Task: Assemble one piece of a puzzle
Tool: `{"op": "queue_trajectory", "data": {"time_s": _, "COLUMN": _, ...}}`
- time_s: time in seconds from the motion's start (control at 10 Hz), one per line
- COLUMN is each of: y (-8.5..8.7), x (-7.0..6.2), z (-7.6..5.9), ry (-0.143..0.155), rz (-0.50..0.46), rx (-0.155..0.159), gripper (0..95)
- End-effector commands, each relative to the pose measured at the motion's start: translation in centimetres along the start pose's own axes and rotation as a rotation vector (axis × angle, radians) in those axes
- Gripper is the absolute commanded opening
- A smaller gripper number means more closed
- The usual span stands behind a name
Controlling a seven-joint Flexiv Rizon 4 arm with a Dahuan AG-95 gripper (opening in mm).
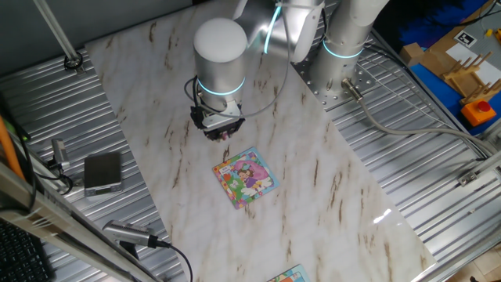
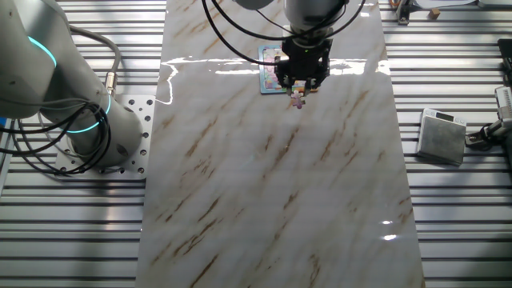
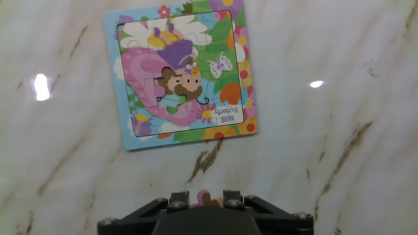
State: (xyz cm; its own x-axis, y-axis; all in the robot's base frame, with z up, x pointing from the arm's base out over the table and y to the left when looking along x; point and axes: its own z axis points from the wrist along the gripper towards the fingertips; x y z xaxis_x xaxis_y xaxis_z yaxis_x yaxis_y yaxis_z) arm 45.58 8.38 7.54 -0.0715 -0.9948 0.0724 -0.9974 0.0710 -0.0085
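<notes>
While my pincer [image 3: 203,196] pinches the piece [image 2: 298,101] above the bare desk [image 3: 339,78], the puzzle [image 3: 183,75] lies flat ahead at about twelve o'clock in the hand view, near but apart, edges skewed slightly to my fingers.

Piece [image 3: 204,194] in hand view: only pink sliver shows between gripper [image 3: 205,196] fingers, rest hidden behind gripper body, outline unreadable. In one fixed view piece [image 1: 225,135] too small to make out, perhaps a speck under gripper [image 1: 223,133]. In other fixed view puzzle [image 2: 270,68] largely hidden behind gripper [image 2: 299,86] and glare; picture on it unreadable. Second board [image 1: 288,275] cut off by bottom edge, sliver only. Small print on puzzle label [image 3: 226,118] illegible except "Butterfly".
</notes>
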Motion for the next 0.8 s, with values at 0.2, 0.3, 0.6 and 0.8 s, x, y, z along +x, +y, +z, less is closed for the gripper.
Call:
{"op": "queue_trajectory", "data": {"time_s": 0.2, "y": 0.03, "x": -0.04, "z": 0.03, "ry": -0.024, "rz": 0.045, "rx": -0.011, "gripper": 0.0}}
{"op": "queue_trajectory", "data": {"time_s": 0.3, "y": 0.03, "x": -0.04, "z": 0.03, "ry": -0.033, "rz": 0.063, "rx": -0.012, "gripper": 0.0}}
{"op": "queue_trajectory", "data": {"time_s": 0.6, "y": 0.03, "x": -0.04, "z": 0.03, "ry": -0.044, "rz": 0.074, "rx": -0.014, "gripper": 0.0}}
{"op": "queue_trajectory", "data": {"time_s": 0.8, "y": 0.03, "x": -0.04, "z": 0.03, "ry": -0.042, "rz": 0.068, "rx": -0.014, "gripper": 0.0}}
